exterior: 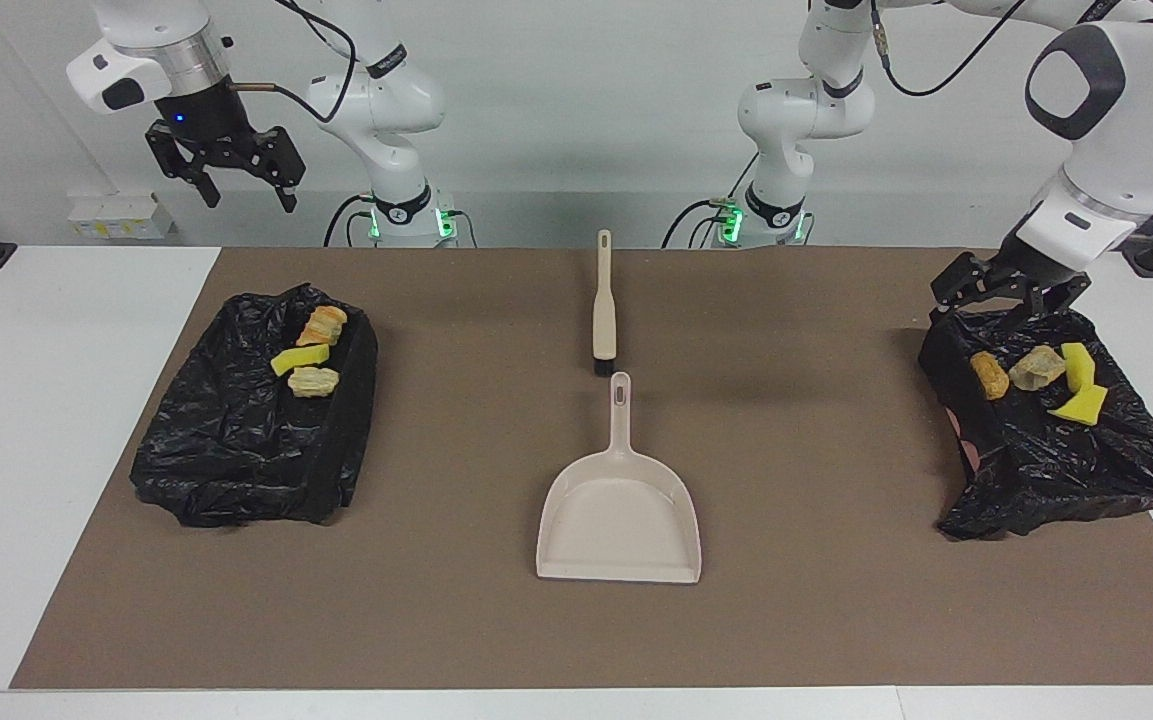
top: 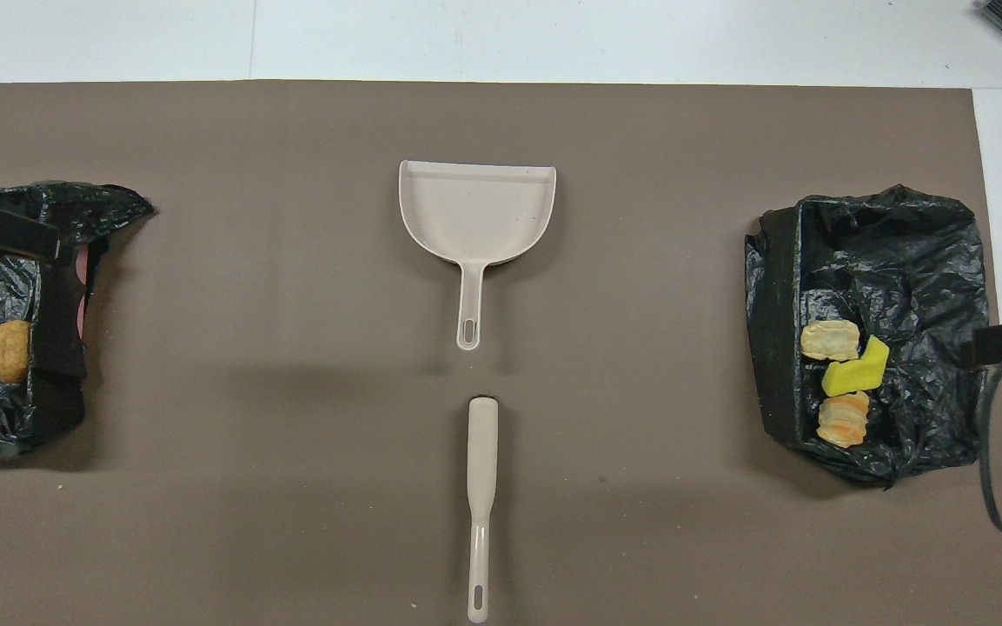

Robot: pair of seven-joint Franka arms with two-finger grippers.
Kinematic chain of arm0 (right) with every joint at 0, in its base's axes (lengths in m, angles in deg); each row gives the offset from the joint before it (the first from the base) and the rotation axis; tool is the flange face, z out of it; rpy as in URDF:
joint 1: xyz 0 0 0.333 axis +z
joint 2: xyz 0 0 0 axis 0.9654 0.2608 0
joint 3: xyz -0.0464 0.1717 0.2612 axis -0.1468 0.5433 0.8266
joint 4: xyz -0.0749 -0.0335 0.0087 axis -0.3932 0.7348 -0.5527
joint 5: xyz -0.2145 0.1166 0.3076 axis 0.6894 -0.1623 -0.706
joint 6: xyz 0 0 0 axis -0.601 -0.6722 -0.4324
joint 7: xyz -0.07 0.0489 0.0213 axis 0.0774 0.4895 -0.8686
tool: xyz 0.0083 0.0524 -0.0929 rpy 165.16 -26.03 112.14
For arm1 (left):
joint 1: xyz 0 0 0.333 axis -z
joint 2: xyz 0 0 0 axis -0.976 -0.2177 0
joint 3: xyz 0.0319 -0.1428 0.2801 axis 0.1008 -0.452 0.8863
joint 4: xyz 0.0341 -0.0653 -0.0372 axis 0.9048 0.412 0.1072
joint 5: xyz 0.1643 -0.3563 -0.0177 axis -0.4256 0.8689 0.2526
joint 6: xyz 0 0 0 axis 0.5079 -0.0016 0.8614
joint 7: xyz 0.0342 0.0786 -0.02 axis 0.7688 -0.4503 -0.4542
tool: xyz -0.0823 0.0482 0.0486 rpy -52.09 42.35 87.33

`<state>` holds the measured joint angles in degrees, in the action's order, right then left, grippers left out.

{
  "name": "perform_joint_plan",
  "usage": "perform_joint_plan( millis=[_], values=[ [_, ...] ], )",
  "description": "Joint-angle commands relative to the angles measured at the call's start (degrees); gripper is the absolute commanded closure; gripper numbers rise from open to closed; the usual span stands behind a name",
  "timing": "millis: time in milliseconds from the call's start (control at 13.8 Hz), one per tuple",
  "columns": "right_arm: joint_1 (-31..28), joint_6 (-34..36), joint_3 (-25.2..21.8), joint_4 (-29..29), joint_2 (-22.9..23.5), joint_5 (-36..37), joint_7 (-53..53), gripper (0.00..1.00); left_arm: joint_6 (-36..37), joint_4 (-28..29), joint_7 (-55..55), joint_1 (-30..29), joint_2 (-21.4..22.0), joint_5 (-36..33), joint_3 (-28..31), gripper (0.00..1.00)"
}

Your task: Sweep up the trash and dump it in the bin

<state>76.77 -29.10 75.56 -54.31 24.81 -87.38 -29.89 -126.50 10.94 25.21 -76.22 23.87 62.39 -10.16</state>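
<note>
While the left end effector (exterior: 1008, 290) is held well above its bin (exterior: 1046, 450) (can't tell its grip) and the right end effector (exterior: 226, 165) hangs open and empty, the trash (exterior: 1036, 368) lies in both bins, dustpan (exterior: 620, 510) and brush (exterior: 603, 310) mid-table.

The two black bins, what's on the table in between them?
The dustpan and brush, in line midway between the bins; otherwise bare brown mat. Both views show it.

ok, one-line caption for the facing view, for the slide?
Brush and dustpan idle mid-table; scraps sit in two black-lined bins; left hand over one, right hand raised.
</note>
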Motion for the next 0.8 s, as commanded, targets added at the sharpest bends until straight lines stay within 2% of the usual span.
perform_joint_plan(
  millis=[0,145,434,723],
  values=[
    [-0.40,0.62,0.10,0.00,-0.41,-0.93,-0.98,0.00,0.20,7.34,-1.08,-0.32,7.83,-1.10,-0.32,0.00],
    [-0.40,0.62,0.10,0.00,-0.32,-0.93,-0.98,0.00,3.53,5.96,-1.25,0.46,8.29,-6.43,-0.93,0.00],
    [-0.40,0.62,0.10,0.00,-0.40,-0.93,-0.98,0.00,4.16,10.68,-1.69,0.38,11.79,-6.90,-1.73,0.00],
    [-0.40,0.62,0.10,0.00,-0.32,-0.93,-0.98,0.00,4.60,10.69,-1.61,0.29,11.89,-6.90,-1.73,0.00]
  ],
)
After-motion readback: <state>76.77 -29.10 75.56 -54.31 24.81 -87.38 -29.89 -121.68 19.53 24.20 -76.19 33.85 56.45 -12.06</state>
